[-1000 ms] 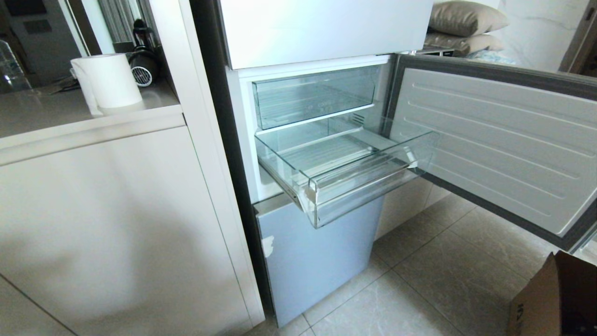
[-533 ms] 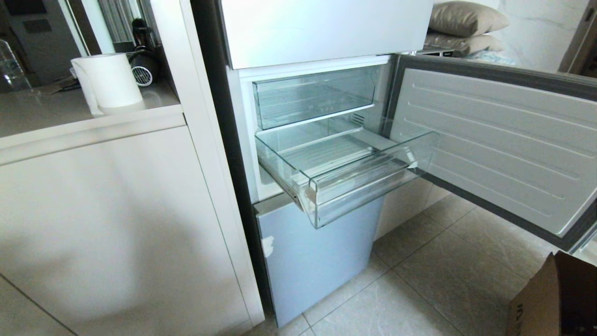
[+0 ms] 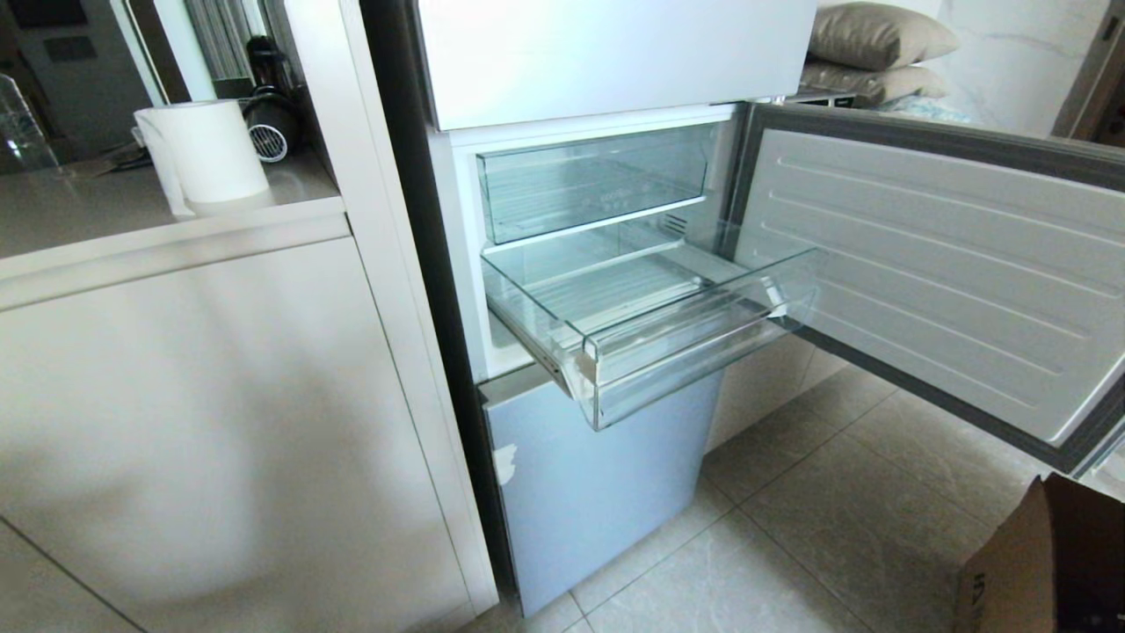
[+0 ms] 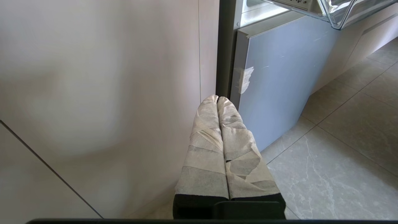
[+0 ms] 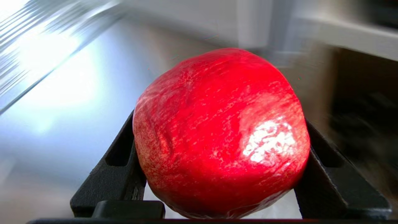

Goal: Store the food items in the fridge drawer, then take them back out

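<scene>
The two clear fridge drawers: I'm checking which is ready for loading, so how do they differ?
The lower shallow clear plastic drawer with the white front strip is pulled out past the fridge front; the taller clear plastic drawer above it sits pushed in. The lower one's top is open to reach; the taller one's is not. Both look empty.

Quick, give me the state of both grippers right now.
Left gripper: shut, holding nothing, low beside the fridge.
Right gripper: shut on the red fruit.
</scene>
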Available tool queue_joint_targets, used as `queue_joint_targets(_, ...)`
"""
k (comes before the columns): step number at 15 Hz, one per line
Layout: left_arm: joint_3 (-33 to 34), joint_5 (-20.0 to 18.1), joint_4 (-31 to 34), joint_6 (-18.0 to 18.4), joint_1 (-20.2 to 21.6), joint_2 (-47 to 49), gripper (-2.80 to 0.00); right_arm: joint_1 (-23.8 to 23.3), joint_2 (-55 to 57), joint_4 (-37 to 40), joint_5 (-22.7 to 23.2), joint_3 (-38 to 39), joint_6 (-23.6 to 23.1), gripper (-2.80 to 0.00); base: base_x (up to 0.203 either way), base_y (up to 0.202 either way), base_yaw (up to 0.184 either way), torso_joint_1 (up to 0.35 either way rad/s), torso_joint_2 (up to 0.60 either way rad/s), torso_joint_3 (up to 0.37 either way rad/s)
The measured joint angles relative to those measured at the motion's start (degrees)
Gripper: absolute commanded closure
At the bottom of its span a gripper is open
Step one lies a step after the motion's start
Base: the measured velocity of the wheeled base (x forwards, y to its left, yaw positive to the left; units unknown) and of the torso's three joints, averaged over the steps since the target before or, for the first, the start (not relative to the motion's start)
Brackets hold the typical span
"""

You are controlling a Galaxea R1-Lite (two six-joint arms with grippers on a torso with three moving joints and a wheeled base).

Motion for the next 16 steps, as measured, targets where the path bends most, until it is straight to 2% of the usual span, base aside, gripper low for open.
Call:
queue_joint_targets(2,0.0,0.0,-0.01,0.0,0.02,0.0,0.0,15.46,-12.6,6.33,-8.03,2.96,-1.92,0.0,0.0,0.0,0.0,0.0,0.0,0.0)
queue_joint_targets(3,0.0,0.0,-0.01,0.0,0.0,0.0,0.0,21.45,-18.58,10.24,-11.57,3.79,-3.47,0.0,0.0,0.0,0.0,0.0,0.0,0.0)
queue_joint_targets(4,0.0,0.0,-0.01,0.0,0.0,0.0,0.0,26.4,-24.88,14.89,-15.05,4.54,-5.49,0.0,0.0,0.0,0.0,0.0,0.0,0.0)
queue_joint_targets(6,0.0,0.0,-0.01,0.0,0.04,0.0,0.0,32.76,-37.14,24.24,-20.42,6.31,-9.51,0.0,0.0,0.0,0.0,0.0,0.0,0.0)
queue_joint_targets(8,0.0,0.0,-0.01,0.0,0.0,0.0,0.0,36.32,-45.79,29.88,-23.49,9.34,-9.67,0.0,0.0,0.0,0.0,0.0,0.0,0.0)
queue_joint_targets(9,0.0,0.0,-0.01,0.0,0.0,0.0,0.0,37.45,-48.14,29.7,-23.95,11.87,-8.6,0.0,0.0,0.0,0.0,0.0,0.0,0.0)
queue_joint_targets(11,0.0,0.0,-0.01,-0.02,0.05,0.0,0.0,38.63,-50.8,22.73,-24.01,15.27,-6.85,0.0,0.0,0.0,0.0,0.0,0.0,0.0)
queue_joint_targets(16,0.0,0.0,-0.01,0.0,0.02,0.0,0.0,39.31,-52.64,21.79,-24.02,16.94,-5.78,0.0,0.0,0.0,0.0,0.0,0.0,0.0)
